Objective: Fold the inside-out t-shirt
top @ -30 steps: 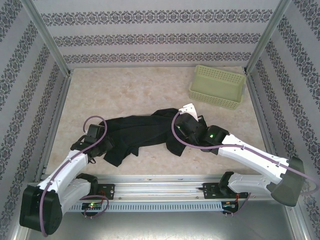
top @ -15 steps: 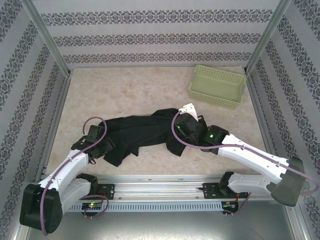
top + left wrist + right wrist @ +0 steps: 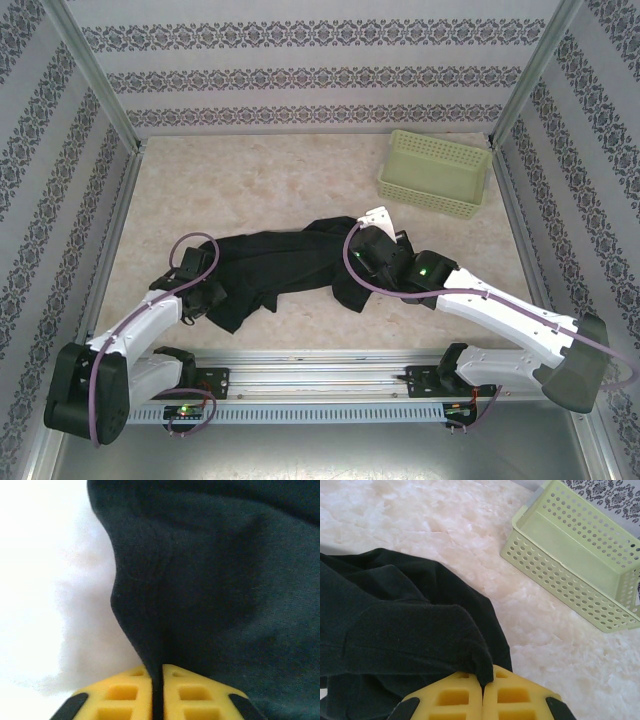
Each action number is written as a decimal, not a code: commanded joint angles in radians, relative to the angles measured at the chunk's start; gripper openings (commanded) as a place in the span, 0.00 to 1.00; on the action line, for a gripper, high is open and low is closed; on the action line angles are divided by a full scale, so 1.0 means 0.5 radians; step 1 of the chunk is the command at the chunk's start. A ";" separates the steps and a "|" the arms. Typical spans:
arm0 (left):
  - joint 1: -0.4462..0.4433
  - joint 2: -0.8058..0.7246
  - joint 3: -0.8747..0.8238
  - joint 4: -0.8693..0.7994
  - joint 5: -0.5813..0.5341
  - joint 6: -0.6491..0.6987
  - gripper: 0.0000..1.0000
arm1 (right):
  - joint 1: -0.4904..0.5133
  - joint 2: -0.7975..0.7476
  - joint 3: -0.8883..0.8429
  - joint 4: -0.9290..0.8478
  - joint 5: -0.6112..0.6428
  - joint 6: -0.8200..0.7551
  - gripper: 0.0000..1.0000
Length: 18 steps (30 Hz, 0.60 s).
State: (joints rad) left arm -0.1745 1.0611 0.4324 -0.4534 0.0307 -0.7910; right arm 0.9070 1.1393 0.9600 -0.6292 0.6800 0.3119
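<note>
The black t-shirt (image 3: 285,262) lies bunched in a long band across the near middle of the table. My left gripper (image 3: 205,288) sits at its left end, shut on a fold of the black cloth (image 3: 200,580) pinched between the yellow fingers (image 3: 120,695). At the shirt's right end my right gripper (image 3: 362,245) is shut on a corner of the t-shirt (image 3: 395,625), which tucks into the seam between its yellow fingers (image 3: 520,695).
A pale green perforated basket (image 3: 435,173) stands at the back right, seen close in the right wrist view as the basket (image 3: 580,550). Patterned walls and metal posts ring the marble tabletop (image 3: 250,180). Bare surface stretches behind the shirt.
My left gripper has closed on the shirt's left end, and its arm has shifted slightly forward. The right arm has not moved.
</note>
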 commanded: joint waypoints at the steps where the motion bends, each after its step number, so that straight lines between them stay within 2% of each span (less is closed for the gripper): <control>1: 0.017 -0.094 0.064 0.153 0.057 0.094 0.07 | -0.010 -0.043 0.012 -0.026 0.047 0.018 0.00; 5: 0.017 -0.195 0.046 0.243 0.134 0.123 0.01 | -0.010 -0.015 0.026 -0.009 0.033 0.012 0.00; 8: 0.015 -0.218 0.065 0.240 0.156 0.145 0.02 | -0.010 0.017 0.037 -0.011 0.031 0.014 0.00; 12: 0.017 -0.205 0.089 0.183 0.132 0.171 0.16 | -0.010 0.027 0.033 -0.009 0.025 0.021 0.00; 15: 0.019 -0.168 0.078 0.183 0.134 0.176 0.20 | -0.010 0.018 0.034 -0.009 0.022 0.018 0.00; 18: 0.022 -0.116 0.080 0.208 0.151 0.182 0.19 | -0.012 0.012 0.037 -0.015 0.022 0.016 0.00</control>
State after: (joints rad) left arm -0.1745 0.9848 0.4530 -0.3725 0.0982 -0.7280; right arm 0.9070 1.1488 0.9600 -0.6289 0.6796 0.3115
